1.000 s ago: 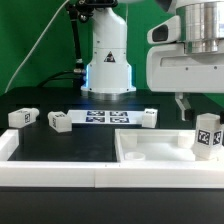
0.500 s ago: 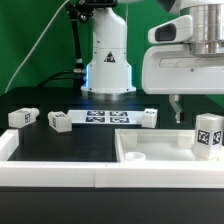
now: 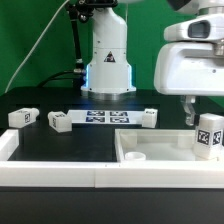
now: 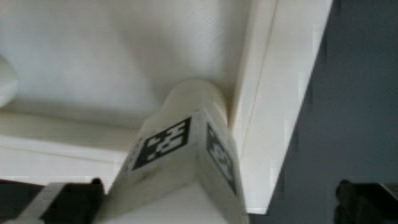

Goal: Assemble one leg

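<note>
A leg (image 3: 208,135), a short white post with a marker tag, stands upright in the near right corner of the large white panel (image 3: 160,152). My gripper (image 3: 196,108) hangs just above and slightly behind it, jaws open. In the wrist view the leg (image 4: 178,150) rises between my two dark fingertips (image 4: 71,200), which stand wide apart and clear of its sides; the gripper (image 4: 217,206) holds nothing. Three more legs lie on the black table: one (image 3: 20,117) at the far left, one (image 3: 60,122) beside it and one (image 3: 148,118) by the marker board.
The marker board (image 3: 108,118) lies flat in front of the robot base (image 3: 107,70). A white rim (image 3: 60,172) runs along the table's front edge and left side. The panel's raised rim (image 4: 267,90) runs next to the standing leg.
My gripper shifted toward the exterior view's left half a second ago, then moved back right and now sits over the standing leg. The legs and panel have not moved.
</note>
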Tool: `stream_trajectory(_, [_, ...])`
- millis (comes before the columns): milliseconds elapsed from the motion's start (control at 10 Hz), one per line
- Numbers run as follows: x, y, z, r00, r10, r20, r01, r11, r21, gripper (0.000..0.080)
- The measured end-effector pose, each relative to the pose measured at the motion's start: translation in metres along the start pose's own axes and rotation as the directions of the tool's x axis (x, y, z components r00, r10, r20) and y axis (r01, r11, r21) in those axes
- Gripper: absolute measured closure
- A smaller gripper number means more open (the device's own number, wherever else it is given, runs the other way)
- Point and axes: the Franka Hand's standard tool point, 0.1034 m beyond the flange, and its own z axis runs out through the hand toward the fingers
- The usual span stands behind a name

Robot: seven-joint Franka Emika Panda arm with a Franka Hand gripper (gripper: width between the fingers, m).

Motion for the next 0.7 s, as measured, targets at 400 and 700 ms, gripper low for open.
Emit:
stream_trajectory(400, [-0.0009,0.0077,-0.0011,0.962,-0.271,0.031,0.271,0.963,0.005,0.0150])
stream_trajectory(700, [-0.0008,0.0076,-0.0012,0.959,-0.281,0.031,0.281,0.960,0.005,0.0281])
